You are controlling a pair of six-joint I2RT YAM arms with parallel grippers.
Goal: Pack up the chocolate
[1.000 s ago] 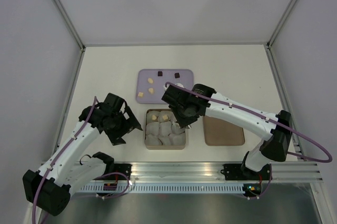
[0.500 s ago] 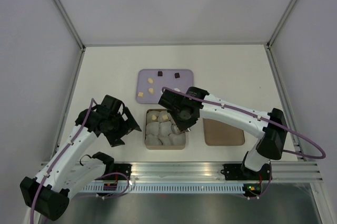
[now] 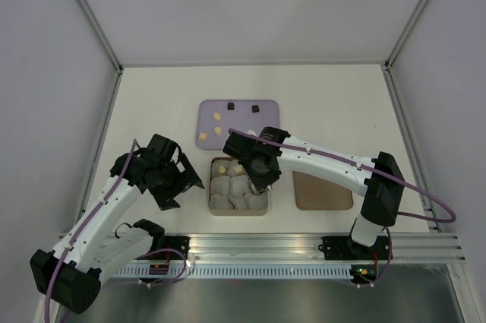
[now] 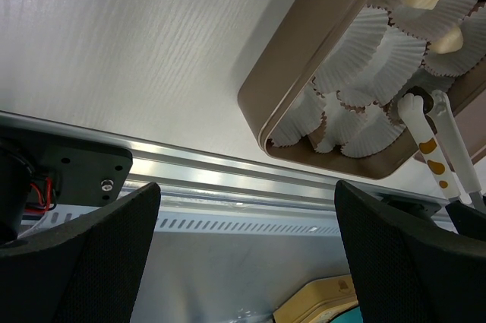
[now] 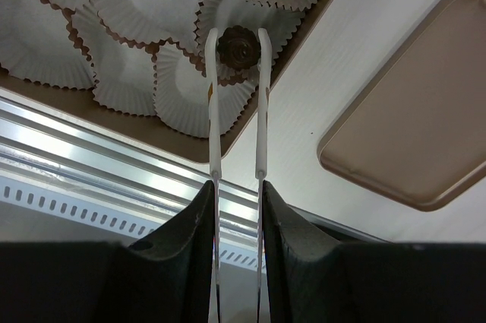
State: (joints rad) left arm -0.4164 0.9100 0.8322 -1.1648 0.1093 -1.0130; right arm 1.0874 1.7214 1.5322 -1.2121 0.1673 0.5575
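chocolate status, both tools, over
Left tool open, beside the box. Right tool shut on tweezers, dark chocolate pinched at their tips over a paper cup in the box. Nothing seen in the way.

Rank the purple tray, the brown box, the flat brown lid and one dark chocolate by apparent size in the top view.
Purple tray: largest.
Brown box and flat brown lid: look alike; the right arm hides part of the lid, so unranked.
Dark chocolate: smallest by far.
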